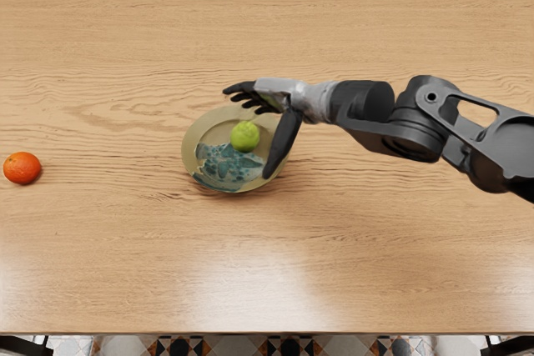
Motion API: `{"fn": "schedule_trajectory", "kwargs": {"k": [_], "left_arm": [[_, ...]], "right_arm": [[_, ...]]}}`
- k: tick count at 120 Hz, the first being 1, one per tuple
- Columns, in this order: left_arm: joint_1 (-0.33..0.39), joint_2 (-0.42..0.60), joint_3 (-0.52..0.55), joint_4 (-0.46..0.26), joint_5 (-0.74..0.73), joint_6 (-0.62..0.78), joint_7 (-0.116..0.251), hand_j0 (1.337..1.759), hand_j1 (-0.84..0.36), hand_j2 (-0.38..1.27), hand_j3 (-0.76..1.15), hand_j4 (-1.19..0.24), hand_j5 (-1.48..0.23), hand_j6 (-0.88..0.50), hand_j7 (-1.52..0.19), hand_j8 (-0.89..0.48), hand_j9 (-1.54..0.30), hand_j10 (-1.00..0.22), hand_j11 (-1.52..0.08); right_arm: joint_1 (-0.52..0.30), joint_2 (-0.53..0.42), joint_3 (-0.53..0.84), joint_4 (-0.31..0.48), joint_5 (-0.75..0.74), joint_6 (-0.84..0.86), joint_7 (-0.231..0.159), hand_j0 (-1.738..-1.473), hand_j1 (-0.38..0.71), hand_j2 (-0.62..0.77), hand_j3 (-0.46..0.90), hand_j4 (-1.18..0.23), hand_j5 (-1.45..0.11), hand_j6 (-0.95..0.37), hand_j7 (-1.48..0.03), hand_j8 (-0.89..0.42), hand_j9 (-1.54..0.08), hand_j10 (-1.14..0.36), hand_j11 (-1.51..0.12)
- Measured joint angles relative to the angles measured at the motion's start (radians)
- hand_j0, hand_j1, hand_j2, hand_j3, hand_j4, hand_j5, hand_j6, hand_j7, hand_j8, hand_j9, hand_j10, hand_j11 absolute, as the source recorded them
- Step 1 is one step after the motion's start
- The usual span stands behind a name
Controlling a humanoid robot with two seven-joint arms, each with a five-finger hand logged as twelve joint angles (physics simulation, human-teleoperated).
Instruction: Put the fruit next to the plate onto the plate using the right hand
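R robot hand (274, 99) over far rim of plate (192, 146), arm in from right. Fingers spread, gripping nothing; 1 dark digit hangs down across plate's right edge. Green fruit (245, 136) sits on plate, upper middle, just below palm. Orange (22, 167) at far left of surface (350, 248), well apart from plate.

Lime (245, 136) on plate (214, 128); orange (22, 167) far left.
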Motion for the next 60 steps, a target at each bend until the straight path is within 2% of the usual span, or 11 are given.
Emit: {"fn": "schedule_trajectory", "kwargs": {"k": [31,60], "left_arm": [[0.0,0.0,0.0,0.0,0.0,0.0,0.0,1.658,0.35,0.0,0.0,0.0,0.0,0.0,0.0,0.0,0.0,0.0,0.0],[0.0,0.0,0.0,0.0,0.0,0.0,0.0,1.658,0.35,0.0,0.0,0.0,0.0,0.0,0.0,0.0,0.0,0.0,0.0]], "right_arm": [[-0.04,-0.082,0.088,0.006,0.19,0.173,0.001,-1.658,-0.33,0.0,0.0,-0.02,-0.03,-0.02,-0.03,-0.02,-0.03,-0.02,-0.03],[-0.133,-0.146,0.192,0.004,0.348,0.373,0.0,-1.658,-0.34,0.0,0.0,-0.01,-0.01,-0.01,-0.01,-0.01,-0.01,-0.01,-0.01]]}}
